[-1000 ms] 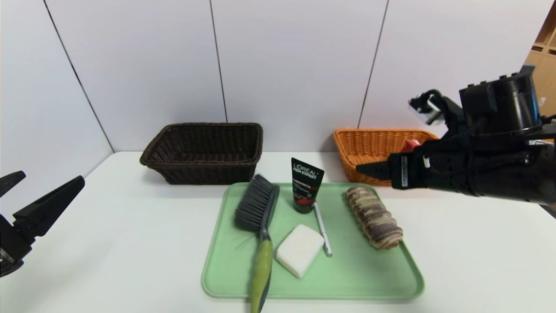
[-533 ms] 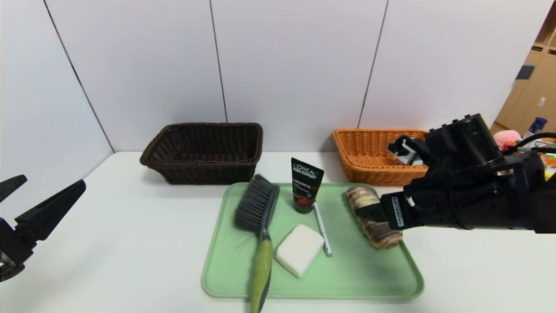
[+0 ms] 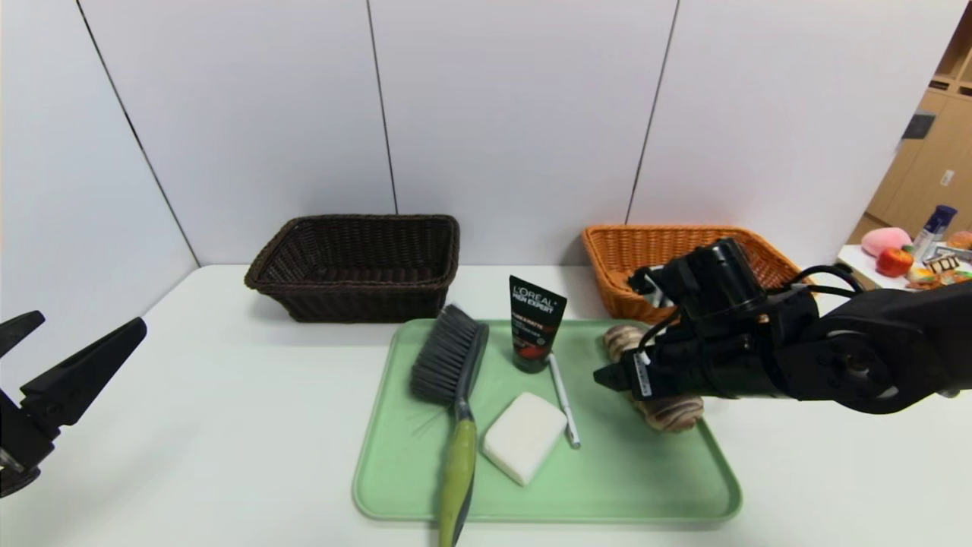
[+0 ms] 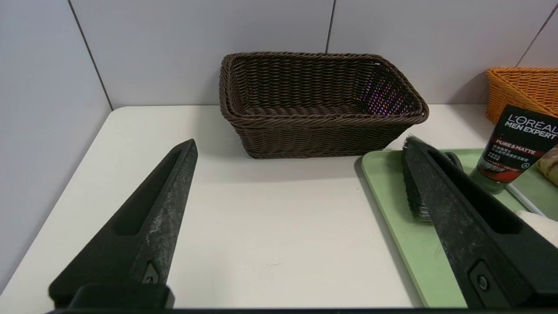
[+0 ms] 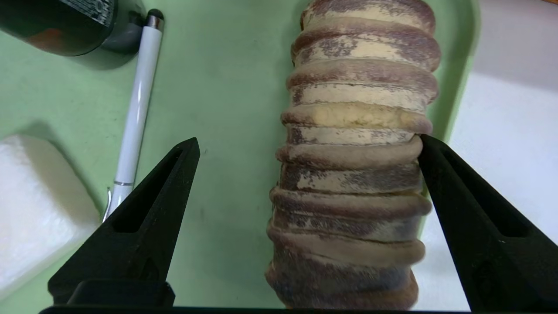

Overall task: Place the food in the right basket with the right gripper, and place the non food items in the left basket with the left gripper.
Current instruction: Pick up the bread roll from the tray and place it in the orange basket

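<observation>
Right gripper (image 5: pixel 305 148) has dropped from near the orange basket (image 3: pixel 630 254) onto the bread roll (image 5: pixel 353 174), fingers apart, straddling it, not yet closed. Roll lies on green tray (image 3: pixel 607 486), toward tray's right-back. Left gripper (image 4: pixel 301 152) parked at left edge, fingers apart.

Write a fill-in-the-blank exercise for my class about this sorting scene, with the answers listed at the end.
1. The open right gripper straddles the ____ lying on the green tray.
2. The face wash tube stands ____ on the tray, beside the white pen.
3. The brush lies nearest the ____ basket, not the orange basket.
4. The left gripper hovers open over the bare ____, away from the tray.

Answers: bread roll; upright; brown; table
</observation>
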Robot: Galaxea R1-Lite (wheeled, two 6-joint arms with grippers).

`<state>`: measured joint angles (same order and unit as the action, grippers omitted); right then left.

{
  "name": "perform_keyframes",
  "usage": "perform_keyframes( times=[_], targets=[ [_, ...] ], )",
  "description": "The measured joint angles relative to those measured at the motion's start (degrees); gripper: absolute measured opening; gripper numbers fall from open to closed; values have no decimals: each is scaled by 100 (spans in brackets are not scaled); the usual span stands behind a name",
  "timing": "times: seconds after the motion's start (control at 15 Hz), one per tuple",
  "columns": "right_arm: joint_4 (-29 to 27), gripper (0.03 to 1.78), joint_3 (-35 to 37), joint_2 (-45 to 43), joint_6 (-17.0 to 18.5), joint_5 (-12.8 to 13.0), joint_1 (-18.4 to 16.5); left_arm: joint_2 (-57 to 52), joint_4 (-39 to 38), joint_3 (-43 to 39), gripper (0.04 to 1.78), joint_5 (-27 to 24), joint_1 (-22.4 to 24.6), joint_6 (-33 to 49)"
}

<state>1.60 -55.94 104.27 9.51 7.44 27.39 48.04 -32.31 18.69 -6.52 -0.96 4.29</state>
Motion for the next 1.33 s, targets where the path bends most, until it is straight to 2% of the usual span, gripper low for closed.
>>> perform_keyframes(
  times=[0.33, 0.4, 0.6, 0.87, 0.93, 1.0, 1.33],
  targets=[
    [46, 169, -30, 201, 13, -5, -66, -22, 6, 2, 169, -1, 0, -2],
    [112, 164, -17, 212, 18, -6, -69, -22, 6, 2, 169, -4, 0, 0],
    [258, 114, -9, 232, 27, -6, -72, -22, 6, 0, 169, -1, 0, -2],
    [262, 72, 24, 232, 38, -2, -69, -22, 6, -6, 169, -1, 0, -2],
    [258, 33, 27, 224, 41, 0, -69, -22, 9, -9, 169, -1, 2, -2],
    [256, 13, 32, 216, 44, -5, -69, -22, 9, -11, 169, -1, 0, -2],
    [201, 13, 35, -265, 63, -63, -38, -26, 9, -15, 169, -4, 0, -2]
  ],
)
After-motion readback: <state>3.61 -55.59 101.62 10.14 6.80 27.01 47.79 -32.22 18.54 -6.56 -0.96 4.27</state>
